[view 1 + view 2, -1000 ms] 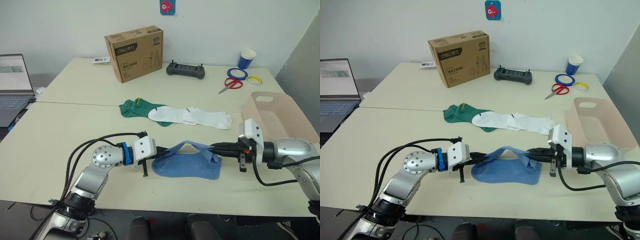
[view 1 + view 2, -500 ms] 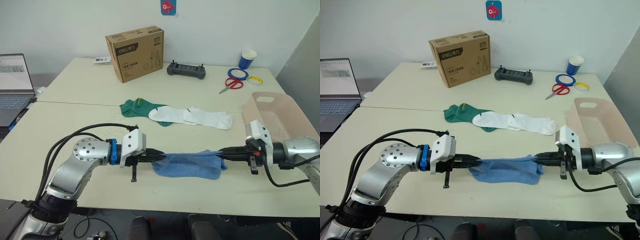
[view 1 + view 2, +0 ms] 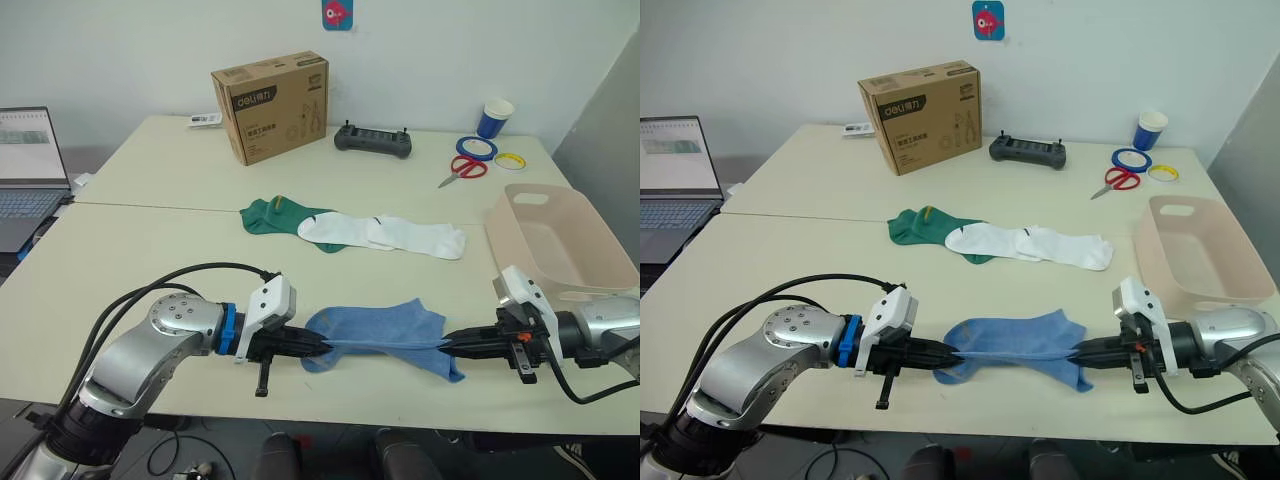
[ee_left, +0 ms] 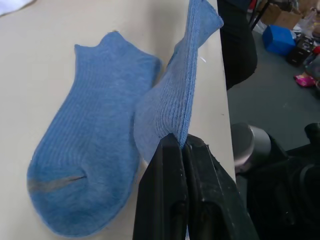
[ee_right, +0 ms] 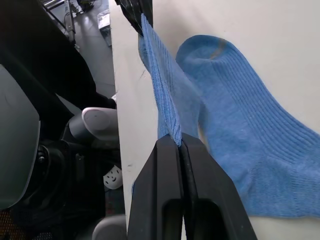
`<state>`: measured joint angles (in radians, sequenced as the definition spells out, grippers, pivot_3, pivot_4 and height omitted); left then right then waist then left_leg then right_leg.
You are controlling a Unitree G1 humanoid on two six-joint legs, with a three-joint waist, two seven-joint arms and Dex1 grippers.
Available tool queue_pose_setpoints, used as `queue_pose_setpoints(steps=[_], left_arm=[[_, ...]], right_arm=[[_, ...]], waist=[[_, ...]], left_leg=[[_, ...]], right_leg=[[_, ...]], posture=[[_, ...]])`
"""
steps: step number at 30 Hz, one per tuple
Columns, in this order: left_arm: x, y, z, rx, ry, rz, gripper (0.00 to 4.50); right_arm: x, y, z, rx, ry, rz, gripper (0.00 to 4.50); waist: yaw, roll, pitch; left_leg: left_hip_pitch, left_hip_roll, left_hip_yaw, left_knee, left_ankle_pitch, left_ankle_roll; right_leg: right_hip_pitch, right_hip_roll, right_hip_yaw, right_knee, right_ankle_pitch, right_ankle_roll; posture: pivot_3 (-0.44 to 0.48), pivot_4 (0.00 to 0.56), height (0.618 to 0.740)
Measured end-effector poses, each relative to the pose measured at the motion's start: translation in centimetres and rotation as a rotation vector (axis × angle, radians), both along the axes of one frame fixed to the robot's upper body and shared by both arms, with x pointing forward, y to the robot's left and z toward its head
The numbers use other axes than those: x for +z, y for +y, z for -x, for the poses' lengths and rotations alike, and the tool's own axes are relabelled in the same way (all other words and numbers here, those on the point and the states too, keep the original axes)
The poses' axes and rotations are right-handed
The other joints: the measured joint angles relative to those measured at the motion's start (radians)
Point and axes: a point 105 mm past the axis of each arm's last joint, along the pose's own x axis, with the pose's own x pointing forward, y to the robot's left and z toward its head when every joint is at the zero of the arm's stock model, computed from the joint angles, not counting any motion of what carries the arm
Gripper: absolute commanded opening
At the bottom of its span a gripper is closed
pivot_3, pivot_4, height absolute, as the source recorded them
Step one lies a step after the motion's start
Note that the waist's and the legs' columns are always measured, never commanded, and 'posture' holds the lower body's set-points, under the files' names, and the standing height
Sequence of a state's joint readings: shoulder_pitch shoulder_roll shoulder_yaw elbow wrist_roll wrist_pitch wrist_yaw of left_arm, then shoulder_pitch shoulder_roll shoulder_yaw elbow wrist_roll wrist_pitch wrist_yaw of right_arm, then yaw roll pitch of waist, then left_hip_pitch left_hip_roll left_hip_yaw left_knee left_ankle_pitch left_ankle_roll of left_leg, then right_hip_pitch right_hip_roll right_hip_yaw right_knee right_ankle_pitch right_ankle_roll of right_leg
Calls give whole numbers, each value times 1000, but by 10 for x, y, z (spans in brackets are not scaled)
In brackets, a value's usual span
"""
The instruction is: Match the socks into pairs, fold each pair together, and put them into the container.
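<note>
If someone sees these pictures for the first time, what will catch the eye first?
First, the blue sock stretched taut between the left gripper and the right gripper at the table's near edge, over a second blue sock lying flat. Next, the white socks and green sock mid-table, and the pink container on the right.

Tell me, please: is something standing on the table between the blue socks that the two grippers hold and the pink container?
Nothing visible does. The blue socks are pinched between the left gripper and the right gripper, and the table between them and the container is bare. The white socks lie farther back, off that path.
</note>
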<state>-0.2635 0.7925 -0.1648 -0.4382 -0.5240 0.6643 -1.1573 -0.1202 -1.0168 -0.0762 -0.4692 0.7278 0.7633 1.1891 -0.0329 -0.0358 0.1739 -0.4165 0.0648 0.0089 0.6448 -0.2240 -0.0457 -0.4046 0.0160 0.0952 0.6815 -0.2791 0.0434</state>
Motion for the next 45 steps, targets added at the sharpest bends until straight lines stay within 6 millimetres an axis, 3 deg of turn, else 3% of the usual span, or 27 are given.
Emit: queue_pose_setpoints(steps=[9, 16, 21, 26, 38, 42, 43, 45], left_arm=[[-11, -2, -10, -1, 51, -55, 10], [-11, -3, -30, 32, 38, -60, 10], [-6, 2, -46, 20, -3, -90, 10], [-15, 7, -54, -7, -17, -153, 10], [-18, -4, -82, 6, -106, -173, 10], [-19, -9, -84, -14, -127, -162, 904], [-19, -10, -83, -18, -124, -156, 1245], [-20, -11, -84, -21, -128, -152, 1860]], right_arm=[[-10, 0, -22, -73, 3, -29, 0], [-18, 2, -29, -78, 7, -18, 0], [-19, -1, -42, -89, -54, 18, 0], [-21, 0, -57, -96, -120, 42, 0], [-37, -4, -74, -125, -162, 84, 0], [-37, -3, -77, -131, -174, 80, 0], [-37, -2, -78, -133, -178, 77, 485], [-38, -1, -79, -141, -180, 71, 1021]], waist=[[0, 0, 0], [-1, 0, 0], [0, 0, 0], [0, 0, 0], [1, 0, 0], [1, 0, 0], [1, 0, 0], [1, 0, 0]], left_leg=[[0, 0, 0, 0, 0, 0], [0, 0, 0, 0, 0, 0], [0, 0, 0, 0, 0, 0], [0, 0, 0, 0, 0, 0], [-1, 0, 0, 0, 0, 0], [-1, 0, 0, 0, 0, 0], [-1, 0, 0, 0, 0, 0], [-1, 0, 0, 0, 0, 0]], right_leg=[[0, 0, 0, 0, 0, 0], [0, 0, 0, 0, 0, 0], [0, 0, 0, 0, 0, 0], [-1, 0, 0, 0, 0, 0], [0, 1, 0, 1, 0, 0], [0, 1, 0, 1, 0, 0], [0, 0, 0, 1, 0, 0], [0, 0, 0, 1, 0, -1]], posture=[[0, 150, 740], [0, 150, 740], [0, 150, 740], [0, 150, 740], [0, 150, 740], [0, 150, 740], [0, 150, 740], [0, 150, 740]])
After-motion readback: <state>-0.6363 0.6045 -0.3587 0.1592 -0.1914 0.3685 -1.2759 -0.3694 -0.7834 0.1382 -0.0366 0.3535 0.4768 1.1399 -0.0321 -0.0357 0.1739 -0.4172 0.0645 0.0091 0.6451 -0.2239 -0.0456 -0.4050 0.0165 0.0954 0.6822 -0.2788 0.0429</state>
